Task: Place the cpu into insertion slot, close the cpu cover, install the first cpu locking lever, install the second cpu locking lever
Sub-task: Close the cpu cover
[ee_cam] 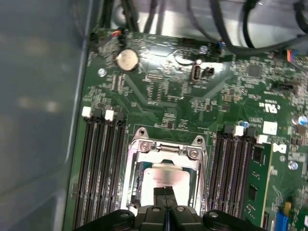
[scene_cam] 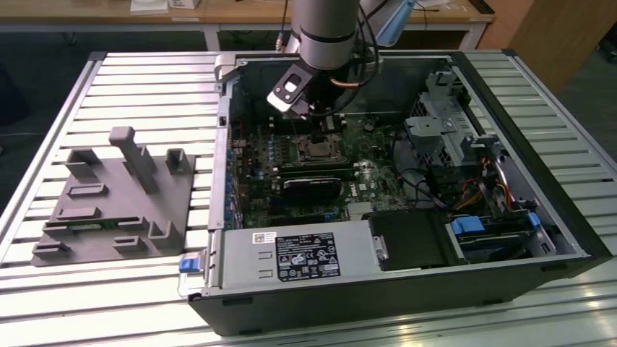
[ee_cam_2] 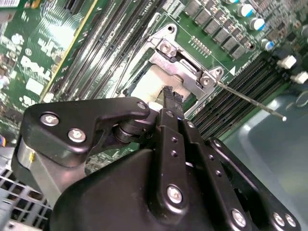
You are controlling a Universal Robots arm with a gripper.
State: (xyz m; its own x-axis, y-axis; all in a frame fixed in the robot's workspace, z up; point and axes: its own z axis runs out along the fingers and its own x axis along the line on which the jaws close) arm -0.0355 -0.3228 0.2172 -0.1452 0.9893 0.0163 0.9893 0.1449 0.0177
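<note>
1. Pinching nothing: gripper (ee_cam: 165,192) has its fingertips pressed together, tips down at the near edge of the socket, right over the cpu (ee_cam: 161,175). Contact can't be confirmed.
2. The cpu is in the insertion slot, lying flat, its pale metal top visible in both wrist views. The placing step looks done.
3. The cpu cover (ee_cam: 166,150), a silver frame, appears to lie down around the cpu, with the chip seen through its window. It is probably closed, but whether it is fully flat is unclear.
4. One cpu locking lever (ee_cam_2: 250,98), a thin wire rod in the second wrist view, sticks out free from the socket corner over the memory slots (ee_cam_2: 231,103). It is judged not latched yet. The second lever's state can't be told.
5. Around the socket is the green motherboard (ee_cam: 168,96), with a coin cell (ee_cam: 127,59) further off.
6. In the exterior view the arm (scene_cam: 328,29) reaches down into the open computer case (scene_cam: 405,289). A grey fixture (scene_cam: 106,202) sits well apart on the slatted table (scene_cam: 144,79), towards the exterior view's left.
</note>
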